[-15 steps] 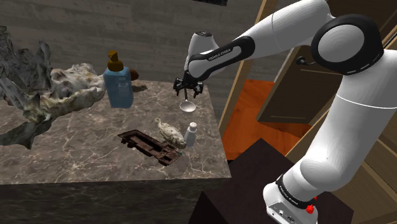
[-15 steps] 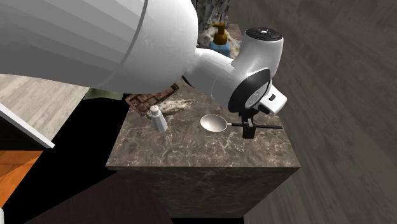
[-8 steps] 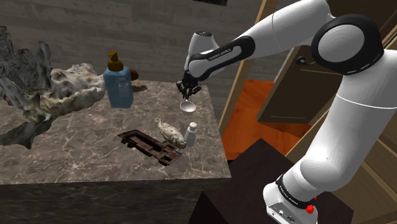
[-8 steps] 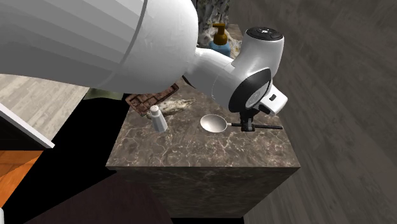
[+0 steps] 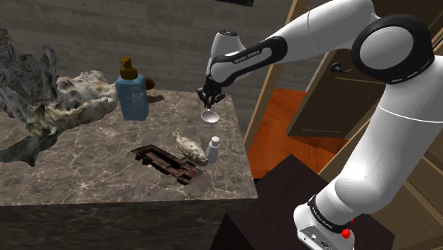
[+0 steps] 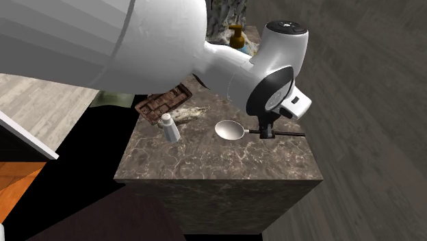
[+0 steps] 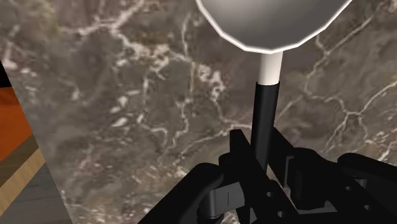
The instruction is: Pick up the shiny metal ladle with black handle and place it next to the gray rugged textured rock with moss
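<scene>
The ladle has a shiny metal bowl and a thin black handle. It hangs level just above the marble counter, near the edge at the shoulder view's right. My gripper is shut on the handle, and both fingers clasp it. The gray rugged rock lies far off at the counter's end on the shoulder view's left.
A blue soap bottle stands between the ladle and the rock. A brown slab, a mottled lump and a small white bottle sit nearer the counter's front edge. Wooden doors rise beyond the counter.
The fingers stood apart around the handle a second ago and have shut on it. The gripper has since risen a little, taking the ladle up off the counter.
</scene>
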`<state>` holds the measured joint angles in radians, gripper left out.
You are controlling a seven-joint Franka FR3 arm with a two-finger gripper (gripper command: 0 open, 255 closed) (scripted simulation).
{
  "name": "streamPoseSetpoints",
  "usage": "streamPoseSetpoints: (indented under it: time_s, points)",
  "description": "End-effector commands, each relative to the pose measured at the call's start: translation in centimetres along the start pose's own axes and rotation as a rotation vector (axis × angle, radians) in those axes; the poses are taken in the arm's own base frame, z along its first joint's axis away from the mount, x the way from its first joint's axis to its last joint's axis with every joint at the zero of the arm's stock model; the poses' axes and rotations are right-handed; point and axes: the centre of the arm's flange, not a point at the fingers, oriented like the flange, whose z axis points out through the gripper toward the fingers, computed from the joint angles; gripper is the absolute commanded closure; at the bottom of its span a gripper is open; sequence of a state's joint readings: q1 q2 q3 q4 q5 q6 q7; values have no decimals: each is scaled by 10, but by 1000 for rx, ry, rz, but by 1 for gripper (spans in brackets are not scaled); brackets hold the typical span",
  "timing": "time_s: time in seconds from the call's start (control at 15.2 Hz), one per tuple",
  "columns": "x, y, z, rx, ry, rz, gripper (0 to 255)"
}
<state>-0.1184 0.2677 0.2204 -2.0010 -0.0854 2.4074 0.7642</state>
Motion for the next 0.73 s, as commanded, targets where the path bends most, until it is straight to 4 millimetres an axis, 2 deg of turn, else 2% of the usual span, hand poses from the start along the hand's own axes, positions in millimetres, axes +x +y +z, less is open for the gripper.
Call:
streamPoseSetpoints:
  time_s: [0.0,0.66]
  points:
    - [1,-2,-11,0,0,0,255]
    - [7,-7,-63,0,0,0,255]
